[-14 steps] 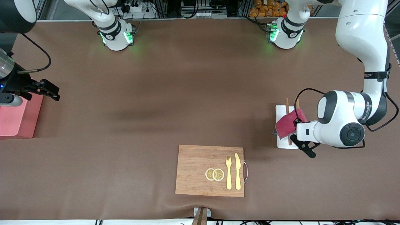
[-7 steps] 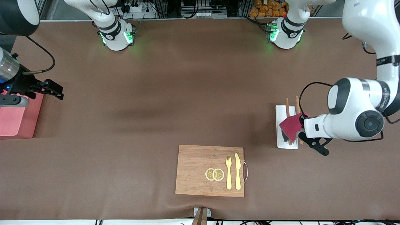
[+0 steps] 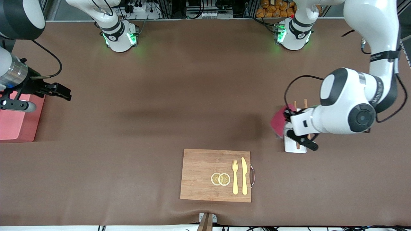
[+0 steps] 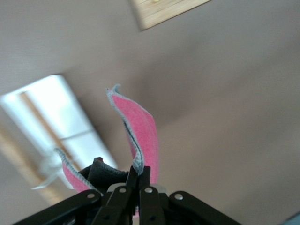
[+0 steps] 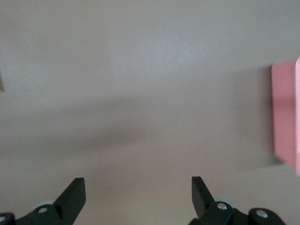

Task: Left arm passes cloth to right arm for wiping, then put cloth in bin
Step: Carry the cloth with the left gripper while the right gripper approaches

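Left gripper (image 3: 286,123), right of frame in the front view, clenched on the cloth (image 3: 277,123) in the air over the white tray's (image 3: 293,147) edge; right gripper (image 3: 61,91), upper left, fingers spread, beside the bin (image 3: 17,123). Left wrist view: fingers (image 4: 132,180) pinch the cloth (image 4: 140,131) at bottom centre. Right wrist view: fingers (image 5: 77,194) wide apart, bin (image 5: 286,122) at right edge.

1. Left arm (image 3: 350,109): white with black joints, at middle right of the front view; left gripper (image 3: 286,123) clamped on the cloth.
2. Cloth (image 3: 278,122): crimson-magenta with a grey edge, crumpled, lifted off the table; one flap curling upward in the left wrist view (image 4: 140,131).
3. Right arm (image 3: 14,73): silver wrist, at upper left; right gripper (image 3: 62,91) black, fingers spread apart, over bare table beside the bin.
4. Bin (image 3: 14,123): pink-red box, at the left edge.
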You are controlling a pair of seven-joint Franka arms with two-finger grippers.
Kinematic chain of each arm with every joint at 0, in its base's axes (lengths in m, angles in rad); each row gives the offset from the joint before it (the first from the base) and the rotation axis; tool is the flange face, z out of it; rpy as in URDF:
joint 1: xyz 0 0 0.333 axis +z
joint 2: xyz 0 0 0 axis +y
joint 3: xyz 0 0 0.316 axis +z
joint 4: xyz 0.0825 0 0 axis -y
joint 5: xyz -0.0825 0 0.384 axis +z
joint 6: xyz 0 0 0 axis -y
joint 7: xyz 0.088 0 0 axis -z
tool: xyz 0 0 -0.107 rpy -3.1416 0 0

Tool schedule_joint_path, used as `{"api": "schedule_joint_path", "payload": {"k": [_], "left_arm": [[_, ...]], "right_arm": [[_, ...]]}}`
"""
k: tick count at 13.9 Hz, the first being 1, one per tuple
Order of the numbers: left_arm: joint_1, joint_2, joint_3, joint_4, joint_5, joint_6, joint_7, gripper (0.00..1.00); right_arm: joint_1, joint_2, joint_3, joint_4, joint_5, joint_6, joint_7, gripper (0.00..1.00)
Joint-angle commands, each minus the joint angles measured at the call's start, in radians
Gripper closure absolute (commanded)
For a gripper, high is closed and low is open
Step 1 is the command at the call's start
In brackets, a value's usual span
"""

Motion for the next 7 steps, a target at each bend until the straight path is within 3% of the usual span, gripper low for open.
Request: {"api": "schedule_joint_path", "payload": {"k": [1, 7], "left_arm": [[-0.056, 0.026, -0.088, 0.055, -0.031, 0.035, -0.209, 1.00], [-0.303, 0.051, -0.120, 0.077, -0.202, 0.320, -0.528, 1.00]], "right_arm": [[0.045, 0.004, -0.003, 0.017, 0.081, -0.049, 0.245, 0.00], [0.072, 0.027, -0.005, 0.016, 0.358, -0.112, 0.770, 0.00]]}}
